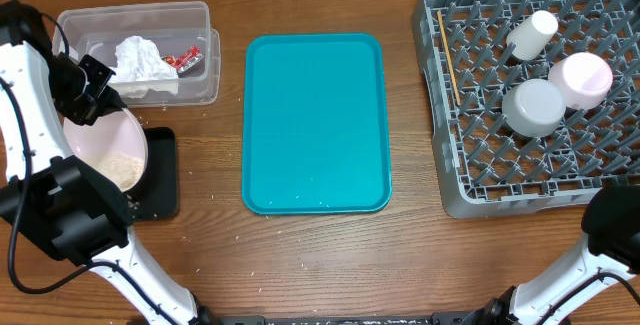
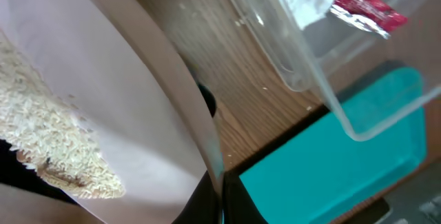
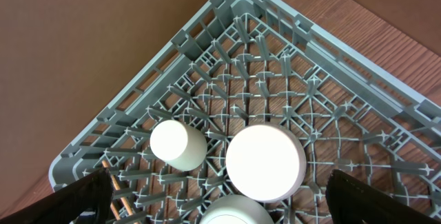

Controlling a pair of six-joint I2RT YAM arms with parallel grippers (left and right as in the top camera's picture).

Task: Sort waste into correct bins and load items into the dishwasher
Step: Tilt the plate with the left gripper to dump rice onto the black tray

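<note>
My left gripper (image 1: pixel 85 90) is shut on the rim of the white bowl (image 1: pixel 100 150), which it holds tilted over the black tray (image 1: pixel 160 175). Rice (image 2: pixel 48 141) lies piled on the lower part of the bowl (image 2: pixel 124 100); the jaws (image 2: pixel 219 203) pinch its edge. The clear tub (image 1: pixel 190 25) holds the napkin (image 1: pixel 140 60) and the red sauce packet (image 1: pixel 185 60). The grey rack (image 1: pixel 480 165) holds the cup (image 1: pixel 530 33), two upturned bowls (image 1: pixel 582 77) (image 1: pixel 533 107) and the chopsticks (image 1: pixel 448 55). My right gripper (image 3: pixel 234 196) is open and empty above the rack (image 3: pixel 227 58).
The teal tray (image 1: pixel 315 120) lies in the middle of the table, between the tub and the rack. Loose rice grains are scattered on the wood near the black tray. A brown cardboard wall runs along the back.
</note>
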